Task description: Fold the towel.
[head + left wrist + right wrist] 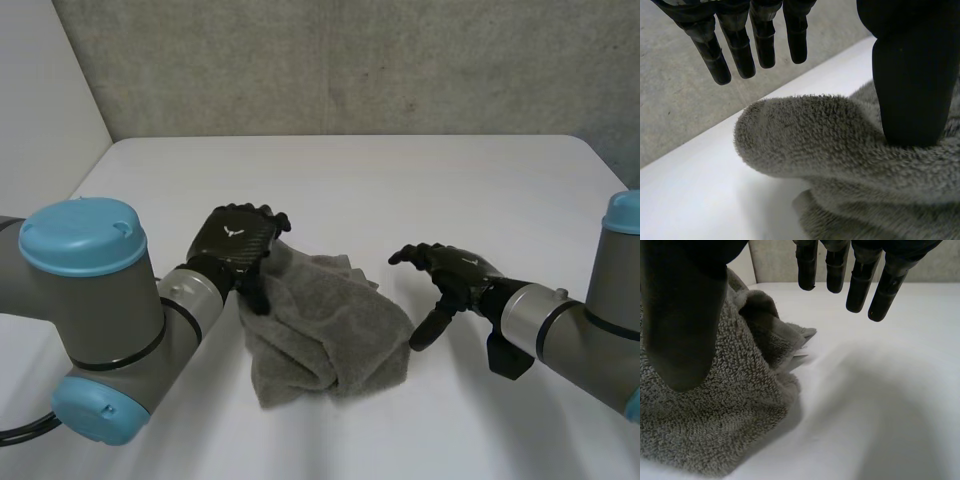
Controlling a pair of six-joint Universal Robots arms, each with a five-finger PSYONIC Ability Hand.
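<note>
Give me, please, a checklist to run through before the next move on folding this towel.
1. Towel lying flat: not ok, bunched in a heap.
2. Towel wholly on the table: ok.
3. Left hand gripping the towel: not ok, fingers straight, thumb resting on it.
4. Right hand gripping the towel: not ok, open beside it.
5. Corners found: cannot tell, folds hide most.

The head view looks down from behind; both wrist views sit close, sharing the towel (320,330).
</note>
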